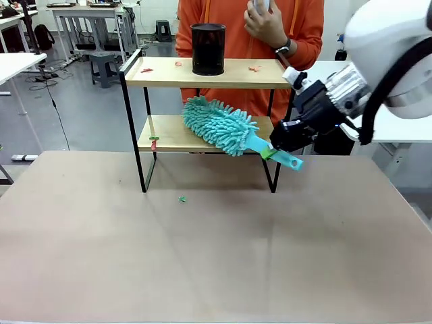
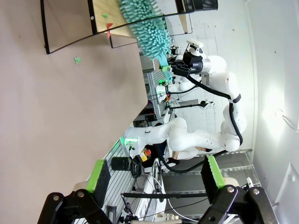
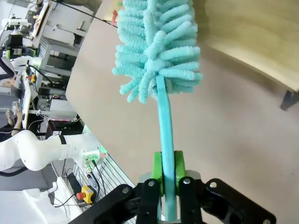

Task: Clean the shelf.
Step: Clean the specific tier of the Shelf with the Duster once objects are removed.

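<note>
Teal duster (image 1: 219, 125) clenched by handle in right tool (image 1: 275, 148), head on lower board of shelf (image 1: 165, 73), upper centre of frame. Left tool (image 2: 154, 173) spread, empty. Keep head flat, sweep scraps (image 1: 154, 140) off edge.

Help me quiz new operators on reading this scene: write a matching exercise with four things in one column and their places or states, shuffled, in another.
Things
1. black container
2. teal duster
3. green scrap
4. left gripper

Places or states
A. on the tabletop, in front of the shelf
B. open, holding nothing
C. on the top board
D. head over the lower board, handle clamped in the right gripper

Pairs: 1-C, 2-D, 3-A, 4-B
</note>
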`<act>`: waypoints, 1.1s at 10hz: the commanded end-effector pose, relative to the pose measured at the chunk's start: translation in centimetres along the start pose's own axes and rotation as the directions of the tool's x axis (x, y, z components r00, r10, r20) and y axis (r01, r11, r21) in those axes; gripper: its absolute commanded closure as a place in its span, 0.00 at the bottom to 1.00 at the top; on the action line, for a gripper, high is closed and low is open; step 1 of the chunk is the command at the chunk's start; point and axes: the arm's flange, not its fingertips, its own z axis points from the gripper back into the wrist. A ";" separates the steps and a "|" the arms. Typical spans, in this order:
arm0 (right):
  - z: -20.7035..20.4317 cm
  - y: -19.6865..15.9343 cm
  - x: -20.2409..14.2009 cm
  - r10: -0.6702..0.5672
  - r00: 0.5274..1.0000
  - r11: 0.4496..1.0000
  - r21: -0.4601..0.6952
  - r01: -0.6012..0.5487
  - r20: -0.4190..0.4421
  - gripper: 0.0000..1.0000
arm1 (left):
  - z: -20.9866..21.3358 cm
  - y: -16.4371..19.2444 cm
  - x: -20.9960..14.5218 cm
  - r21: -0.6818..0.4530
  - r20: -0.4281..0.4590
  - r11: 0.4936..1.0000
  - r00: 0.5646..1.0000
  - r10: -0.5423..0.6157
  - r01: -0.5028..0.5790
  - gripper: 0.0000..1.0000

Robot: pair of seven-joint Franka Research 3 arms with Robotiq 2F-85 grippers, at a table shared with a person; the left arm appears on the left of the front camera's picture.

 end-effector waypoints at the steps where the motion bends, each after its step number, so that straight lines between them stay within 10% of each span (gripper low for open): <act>1: -1.2 1.1 1.9 0.003 1.000 1.000 0.021 -0.003 -0.006 0.88 | 0.0 -0.2 -0.2 -0.006 -0.009 1.000 1.000 -0.018 0.018 0.00; 7: -1.9 2.8 2.0 0.281 0.923 0.940 0.271 -0.209 -0.261 0.88 | 0.0 -0.2 -0.2 -0.006 -0.009 1.000 1.000 -0.018 0.018 0.00; 11: 3.6 1.9 -1.0 0.313 0.915 0.925 0.302 -0.232 -0.253 0.88 | 0.0 -0.2 -0.2 -0.006 -0.009 1.000 1.000 -0.018 0.018 0.00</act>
